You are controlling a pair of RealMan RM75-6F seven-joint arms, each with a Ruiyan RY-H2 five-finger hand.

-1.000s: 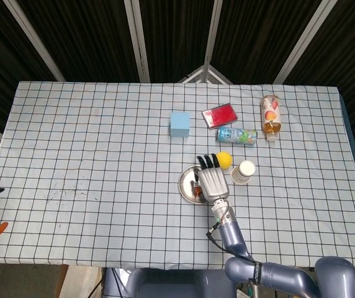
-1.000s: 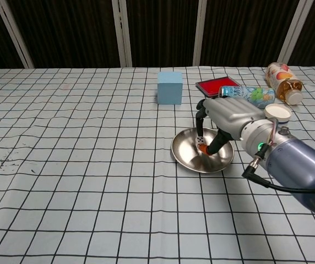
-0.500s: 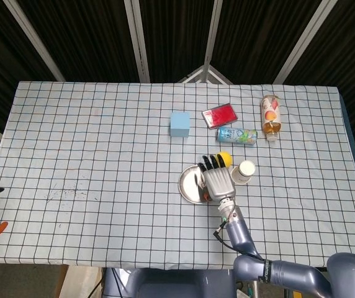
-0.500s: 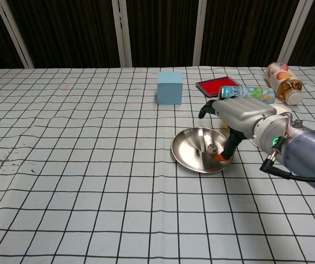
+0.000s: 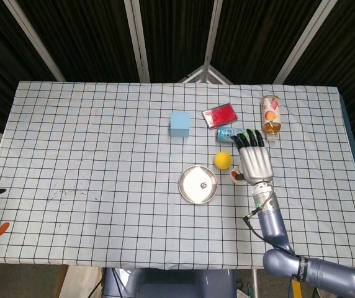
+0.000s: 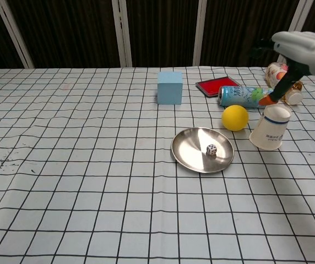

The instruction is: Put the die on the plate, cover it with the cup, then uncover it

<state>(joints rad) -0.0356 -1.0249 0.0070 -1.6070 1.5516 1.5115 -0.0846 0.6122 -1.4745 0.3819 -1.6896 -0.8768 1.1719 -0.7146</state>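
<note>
The plate (image 6: 202,149) sits nearest on the checked cloth (image 6: 91,181), a shallow round metal dish. The die (image 6: 211,149) lies inside it, a little right of its centre, white with dark pips; the count on its faces is too small to read. In the head view the die (image 5: 202,184) shows as a pale speck on the plate (image 5: 198,184).

Just right of the plate, apart from it, stands the cup (image 6: 270,127). It is a white paper cup, upside down with its mouth down and tilted slightly; its long axis runs near vertical. What it covers, if anything, cannot be seen. From the head camera only a bit of it (image 5: 235,176) shows beside the hand.

The right hand (image 5: 254,162) hovers above the cup with its fingers stretched out and apart, holding nothing. In the chest view the hand (image 6: 300,48) is high at the upper right, its dark thumb with an orange tip reaching down just above the cup's top; contact cannot be told. The left hand is out of sight in the chest view but shows at the far left edge of the head view.

A yellow ball (image 6: 235,117) rests between plate and can. Behind it a can (image 6: 244,96) lies on its side, long axis left to right, its printing unreadable. Farther back are a red flat box (image 6: 218,86), a blue block (image 6: 169,87), and a bottle (image 5: 270,116) on its side with a fruit-coloured label, cap towards the robot.
</note>
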